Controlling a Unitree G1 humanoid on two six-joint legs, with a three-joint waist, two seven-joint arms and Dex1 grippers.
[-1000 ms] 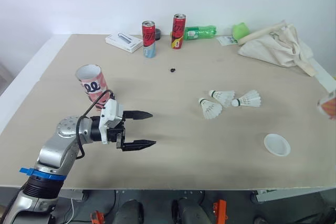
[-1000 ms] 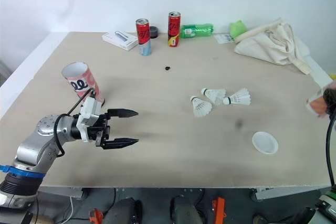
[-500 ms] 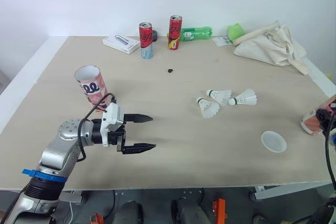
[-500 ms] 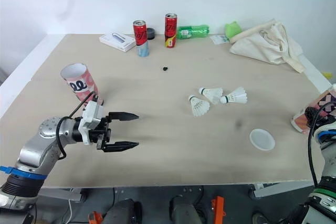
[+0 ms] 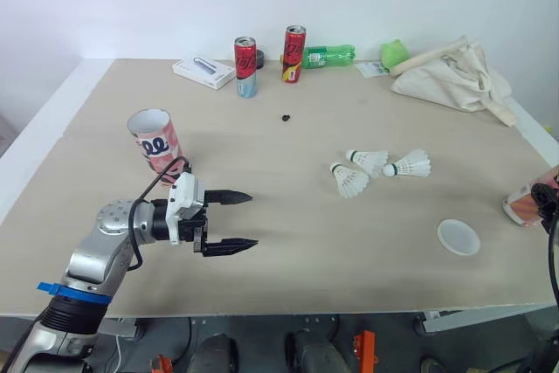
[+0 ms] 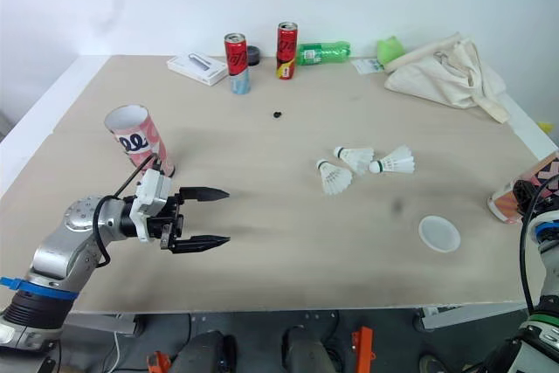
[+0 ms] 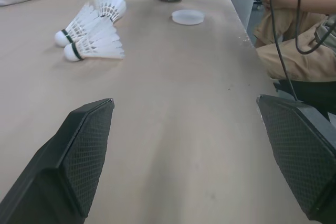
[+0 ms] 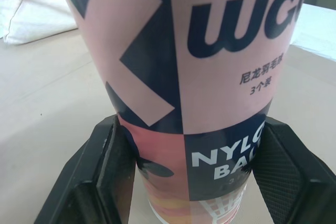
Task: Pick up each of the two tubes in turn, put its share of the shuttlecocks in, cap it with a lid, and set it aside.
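Left hand: my left hand (image 5: 253, 219) hovers low over the beige table (image 5: 288, 277), fingers spread wide with nothing between them, pointing toward the middle of the table.
Right hand: my right hand (image 8: 191, 124) is clamped on a pink cardboard tube with dark blue print (image 6: 515, 198), one finger pressed to each side.
Held tube: it is at the table's right edge, leaning a little, with its base down by the surface.
Second tube: a matching open-topped pink tube (image 5: 155, 137) stands upright on the left side of the table, just beyond my left hand and apart from it.
Shuttlecocks: three white feather shuttlecocks (image 5: 368, 162) lie on their sides, clustered close together right of centre.
Lid: a round white plastic lid (image 5: 458, 237) lies flat between the shuttlecocks and the held tube, touching neither.
Far edge: two red drink cans (image 5: 295, 41), a green plastic bottle (image 5: 332, 54), a flat white box (image 5: 203, 71) and a cream cloth bag (image 5: 454, 76).
Person: someone in tan trousers (image 7: 294, 40) sits off the table's right side.
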